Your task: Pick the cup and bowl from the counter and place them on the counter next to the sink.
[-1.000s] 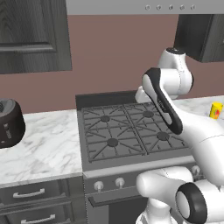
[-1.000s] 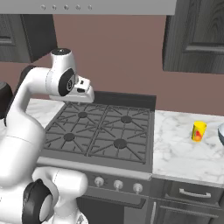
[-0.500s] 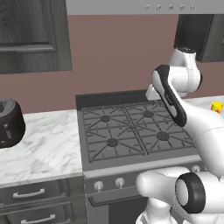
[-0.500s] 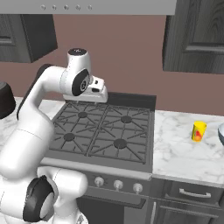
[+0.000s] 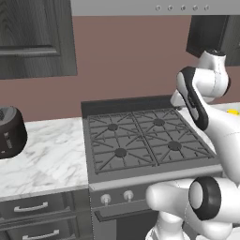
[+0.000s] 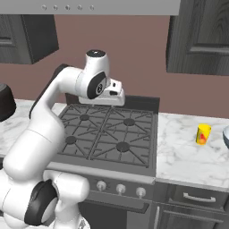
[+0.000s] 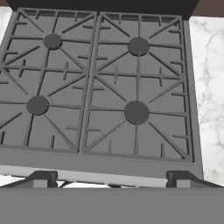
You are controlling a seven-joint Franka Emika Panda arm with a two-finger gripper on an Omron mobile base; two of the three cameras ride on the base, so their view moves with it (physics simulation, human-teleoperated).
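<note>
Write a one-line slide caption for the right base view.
White arm's open gripper above the stove; yellow cup waits on the counter.

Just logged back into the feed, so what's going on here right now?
The white arm holds its gripper open and empty, high above the dark grey gas stove top. The small yellow cup and the pale grey-blue bowl stand on the white marble counter to the stove's right. Neither is picked up yet.
</note>
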